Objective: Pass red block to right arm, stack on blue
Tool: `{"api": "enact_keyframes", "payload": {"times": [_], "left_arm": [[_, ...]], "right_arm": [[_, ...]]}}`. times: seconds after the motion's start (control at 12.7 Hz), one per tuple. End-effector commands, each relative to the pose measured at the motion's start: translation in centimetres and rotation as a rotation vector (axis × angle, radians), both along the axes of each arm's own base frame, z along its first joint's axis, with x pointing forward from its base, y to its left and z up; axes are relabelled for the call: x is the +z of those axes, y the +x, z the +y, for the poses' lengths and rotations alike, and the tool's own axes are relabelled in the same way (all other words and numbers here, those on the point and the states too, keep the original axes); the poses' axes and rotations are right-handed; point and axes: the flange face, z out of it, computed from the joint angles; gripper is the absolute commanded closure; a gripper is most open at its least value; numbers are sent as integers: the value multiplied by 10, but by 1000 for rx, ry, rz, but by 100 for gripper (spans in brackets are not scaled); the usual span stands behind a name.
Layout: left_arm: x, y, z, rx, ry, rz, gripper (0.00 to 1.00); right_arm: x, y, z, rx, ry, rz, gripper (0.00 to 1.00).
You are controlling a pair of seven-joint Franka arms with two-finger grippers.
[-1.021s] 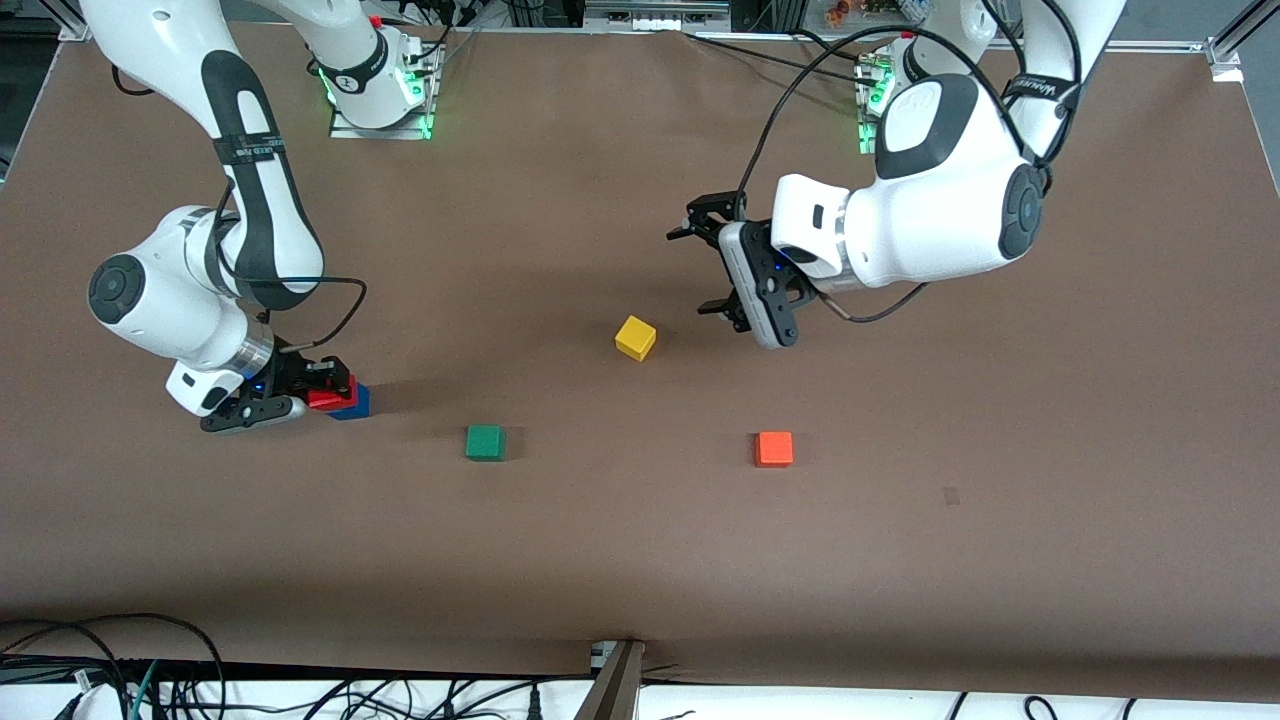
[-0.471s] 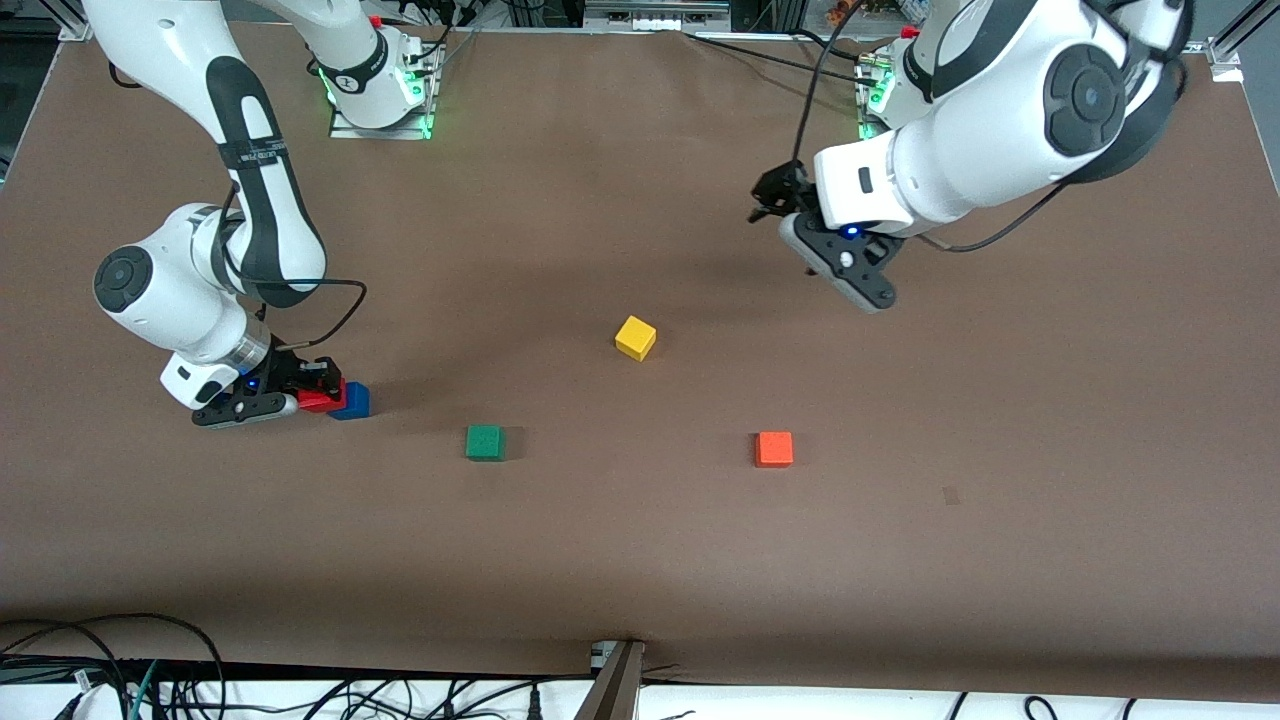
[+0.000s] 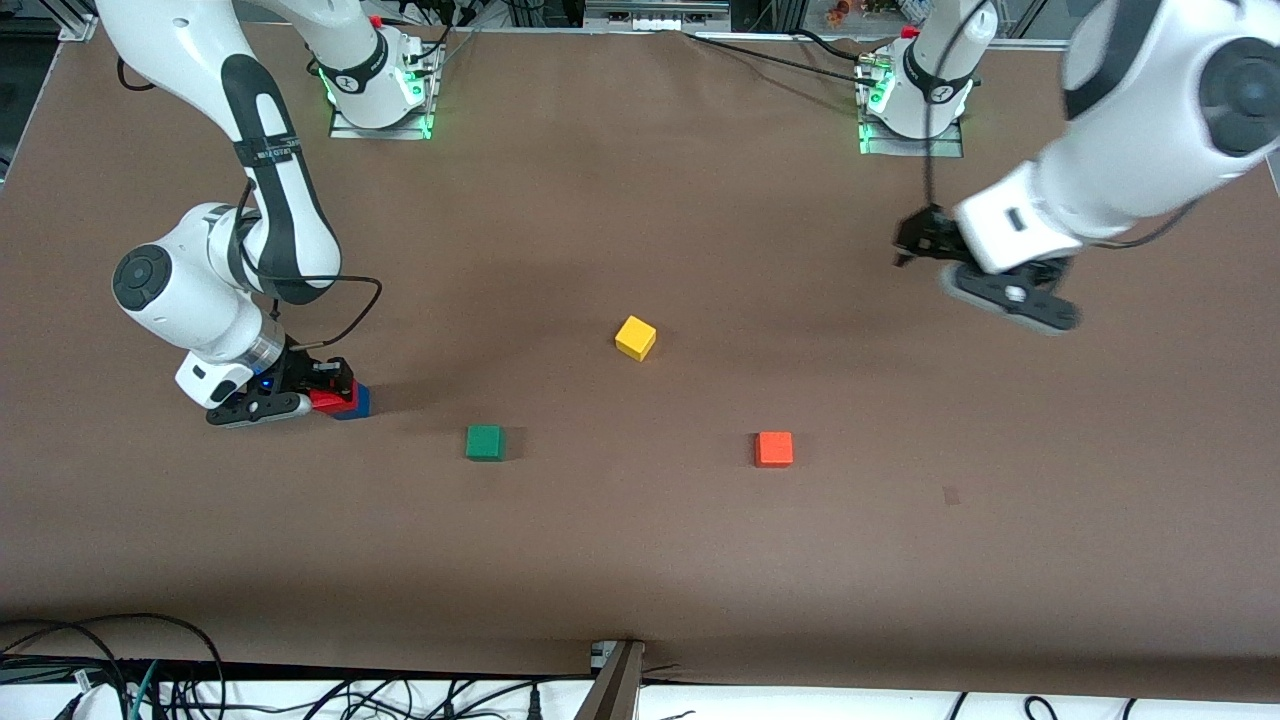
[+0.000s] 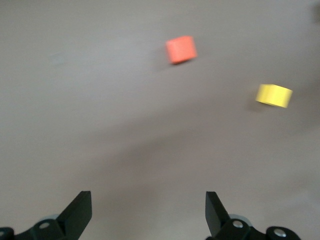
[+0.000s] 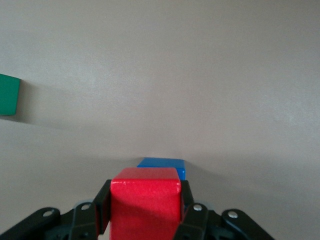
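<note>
My right gripper [image 3: 337,391] is shut on the red block [image 3: 328,400] and holds it up above the table, over the blue block [image 3: 359,402]. In the right wrist view the red block [image 5: 145,200] sits between the two fingers [image 5: 102,207], and the blue block's top [image 5: 162,163] shows just past it. I cannot tell whether the two blocks touch. My left gripper [image 3: 912,243] is open and empty above bare table near the left arm's end; its spread fingertips [image 4: 80,210] show in the left wrist view.
A green cube [image 3: 485,442] and an orange cube [image 3: 774,448] lie nearer the front camera. A yellow cube [image 3: 635,337] lies mid-table. The left wrist view shows the orange cube [image 4: 181,49] and the yellow cube [image 4: 273,95]; the right wrist view shows the green cube [image 5: 9,94].
The left arm has swung away from the table's middle toward its own end, its gripper empty. The right gripper with the red block has stayed over the blue block.
</note>
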Motion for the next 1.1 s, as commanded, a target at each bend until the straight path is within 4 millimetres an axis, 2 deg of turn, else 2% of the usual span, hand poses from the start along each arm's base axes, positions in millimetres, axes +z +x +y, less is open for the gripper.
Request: {"api": "enact_keyframes", "payload": {"times": [0.0,0.16,0.31,0.47,0.79,0.94,1.02], "left_arm": [[18,-10,52,134,88,-39,0],[34,-26,56,258,133,-64,0],[40,-27,72,400,133,-87,0],[53,-36,78,380,129,-109,0],[57,-41,83,357,138,-97,0],[58,-47,77,332,187,-59,0],[62,-48,64,300,215,-66,0]], "right_arm": [[1,-3,-1,-6,-16,-9,100],[-1,-3,-2,-8,-19,-8,100],[-2,-3,-3,-9,-24,-12,100],[-6,-2,-4,-9,-33,-18,100],[-6,-1,-4,-11,-36,-24,100],[-7,-1,-4,-17,-36,-23,100],[-7,-1,-4,-30,-34,-21,100]]}}
